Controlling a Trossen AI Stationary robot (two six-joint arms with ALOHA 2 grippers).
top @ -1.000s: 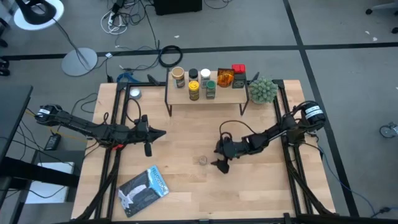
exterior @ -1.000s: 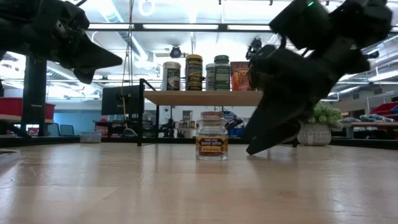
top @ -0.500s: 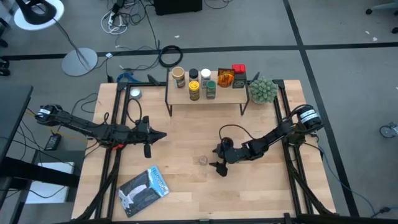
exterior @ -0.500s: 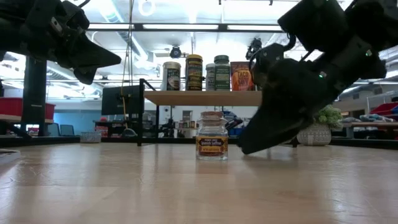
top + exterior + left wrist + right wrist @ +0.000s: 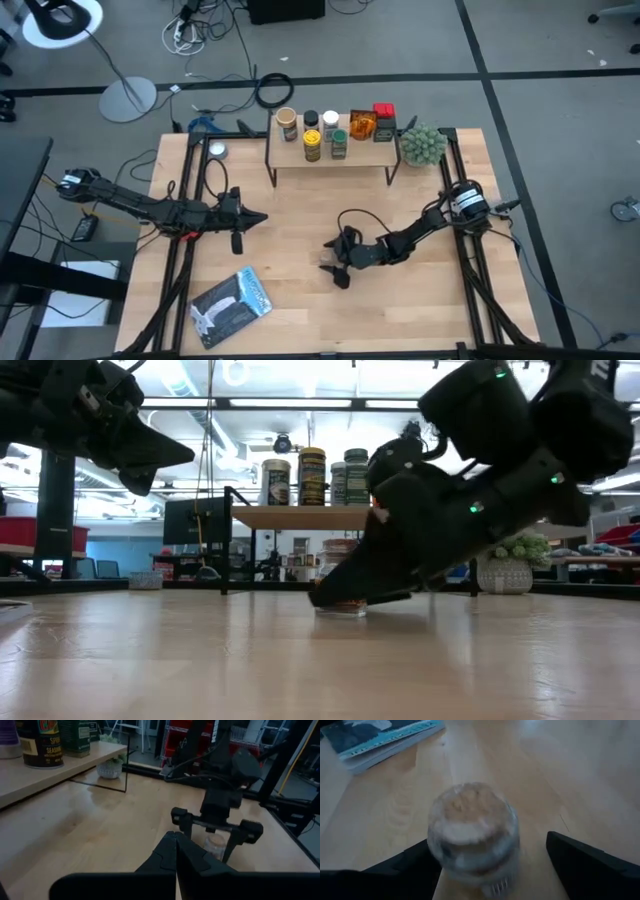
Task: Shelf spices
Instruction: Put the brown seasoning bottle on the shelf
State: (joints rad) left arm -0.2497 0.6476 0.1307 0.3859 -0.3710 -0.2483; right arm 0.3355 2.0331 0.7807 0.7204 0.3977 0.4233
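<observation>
Right wrist view: the right gripper (image 5: 485, 870), fingers spread, straddles the last jar (image 5: 472, 832); next, closing squarely.

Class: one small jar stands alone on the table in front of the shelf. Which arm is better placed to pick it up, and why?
The right. Its gripper is open with the jar between its fingers. The left gripper is shut and hangs farther off, toward the table's left side.

Worktop layout
Small clear glass jar (image 5: 214, 845) stands mid-worktop between the right end effector's (image 5: 333, 266) fingers, before the jar-laden wooden shelf (image 5: 330, 155).
</observation>
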